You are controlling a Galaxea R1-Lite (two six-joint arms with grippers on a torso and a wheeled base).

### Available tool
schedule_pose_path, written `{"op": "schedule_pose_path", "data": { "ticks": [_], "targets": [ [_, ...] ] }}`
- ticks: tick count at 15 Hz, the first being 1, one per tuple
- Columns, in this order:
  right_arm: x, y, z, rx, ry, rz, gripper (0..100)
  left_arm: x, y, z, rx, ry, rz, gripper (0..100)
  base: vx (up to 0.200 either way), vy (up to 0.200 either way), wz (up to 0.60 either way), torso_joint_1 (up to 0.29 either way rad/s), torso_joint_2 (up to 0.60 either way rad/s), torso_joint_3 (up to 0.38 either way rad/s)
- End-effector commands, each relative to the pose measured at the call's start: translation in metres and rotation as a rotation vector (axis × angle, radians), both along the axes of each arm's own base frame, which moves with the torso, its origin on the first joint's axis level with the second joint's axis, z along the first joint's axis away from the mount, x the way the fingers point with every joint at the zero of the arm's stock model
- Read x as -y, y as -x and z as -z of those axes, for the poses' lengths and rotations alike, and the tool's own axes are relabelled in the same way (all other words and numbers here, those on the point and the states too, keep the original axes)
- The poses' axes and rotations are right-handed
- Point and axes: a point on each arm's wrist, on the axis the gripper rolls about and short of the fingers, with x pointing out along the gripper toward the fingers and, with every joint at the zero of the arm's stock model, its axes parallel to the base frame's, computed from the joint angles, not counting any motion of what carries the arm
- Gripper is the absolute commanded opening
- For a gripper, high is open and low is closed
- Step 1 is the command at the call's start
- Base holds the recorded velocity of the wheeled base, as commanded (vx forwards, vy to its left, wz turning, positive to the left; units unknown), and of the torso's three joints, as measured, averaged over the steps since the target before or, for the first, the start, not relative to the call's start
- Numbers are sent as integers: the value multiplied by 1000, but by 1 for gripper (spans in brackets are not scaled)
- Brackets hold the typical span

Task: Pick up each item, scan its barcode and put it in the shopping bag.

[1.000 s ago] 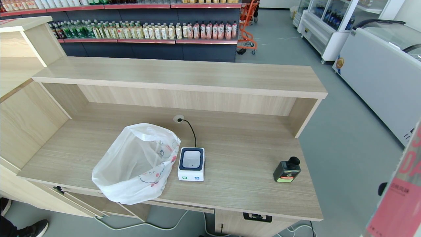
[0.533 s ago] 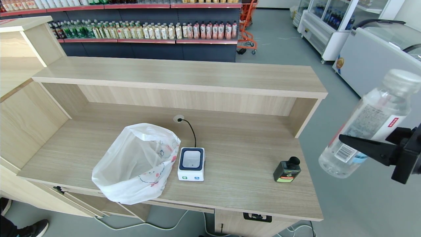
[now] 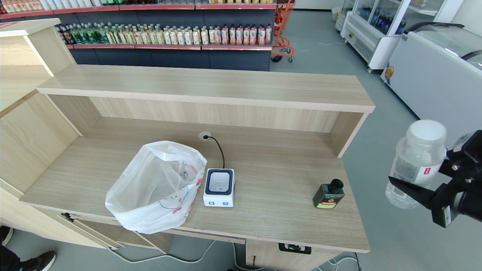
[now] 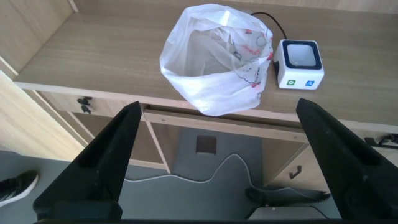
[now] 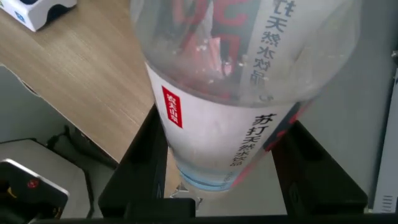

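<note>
Closest in, off the right end of the tabletop [image 3: 271,177], the right end effector [image 3: 420,175] is clenched around a clear plastic bottle [image 3: 413,162], white cap uppermost and slightly tilted, held out over the floor. The left end effector [image 4: 214,168] hangs before the tabletop's near edge, its fingers spread wide with nothing between them.

On the tabletop, toward the left front, sits the white shopping bag [image 3: 158,188], its mouth open. Just beside it on the right is the white barcode scanner [image 3: 219,187], with a black cable [image 3: 219,148] running back behind it. Well apart, near the right end, stands a small dark bottle [image 3: 328,195] with a black top. Farther back, store shelves [image 3: 169,35] carry rows of drinks.
</note>
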Motion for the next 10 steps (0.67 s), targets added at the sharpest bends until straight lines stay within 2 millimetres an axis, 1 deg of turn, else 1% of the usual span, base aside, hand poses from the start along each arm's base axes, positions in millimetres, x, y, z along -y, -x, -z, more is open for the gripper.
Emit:
{"op": "schedule_pose_path", "data": {
  "ticks": [1, 5, 7, 10],
  "targets": [
    [0, -1, 5, -15, 12, 0, 0, 0, 0, 0, 1, 0, 0, 100, 0, 0, 0, 0, 0, 0],
    [1, 2, 4, 5, 47, 9, 0, 0, 0, 0, 1, 0, 0, 100, 0, 0, 0, 0, 0, 0],
    [2, 6, 9, -3, 58, 11, 0, 0, 0, 0, 3, 0, 0, 100, 0, 0, 0, 0, 0, 0],
    [3, 7, 13, -15, 68, 8, 0, 0, 0, 0, 1, -1, 0, 100, 0, 0, 0, 0, 0, 0]
  ]
}}
